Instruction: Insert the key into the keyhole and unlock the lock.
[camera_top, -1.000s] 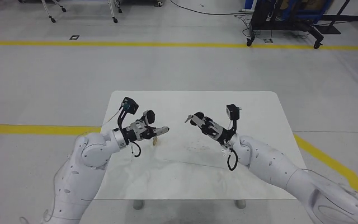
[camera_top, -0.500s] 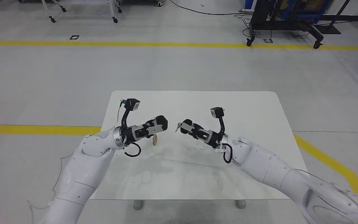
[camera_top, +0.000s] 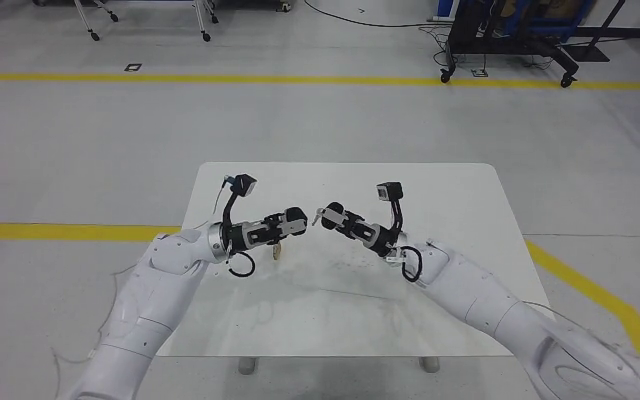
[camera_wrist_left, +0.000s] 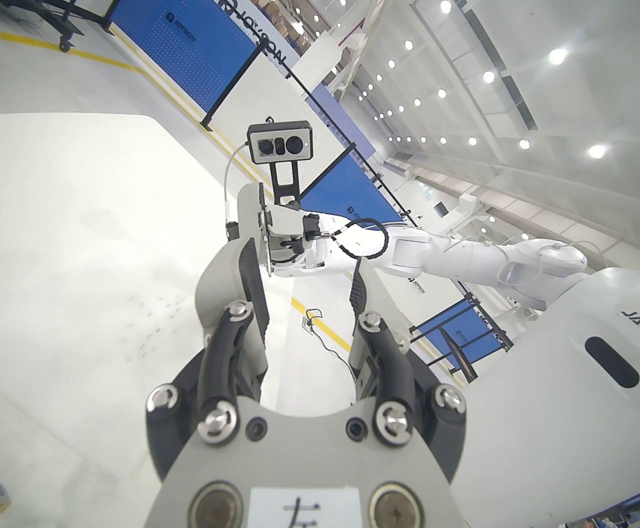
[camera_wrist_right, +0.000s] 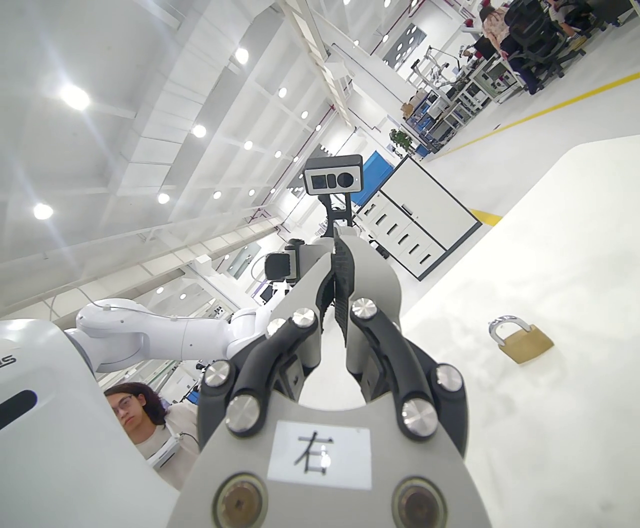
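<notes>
The padlock is a small brass block with a silver shackle, which looks closed. It lies flat on the white table, with nothing touching it. In the top view it sits left of the picture's centre, just below the left arm's wrist. In the right wrist view it lies at the right of the frame, apart from the fingers.

The left gripper is about half open and holds nothing. Its black-ribbed pads stand well apart, and the other arm's gripper shows through the gap between them. The right gripper has its fingers pressed together. In the left wrist view a thin strip of metal, seen edge-on, stands between those fingers, and it appears to be the key. I cannot make out its teeth or its head.

A second ago the two grippers are near the middle of the top view with a clear stretch of table between them. Half a second ago that stretch is narrower. Now they face each other almost tip to tip just below the picture's centre, the left one having moved right and up and the right one left. The padlock lies where it did.
</notes>
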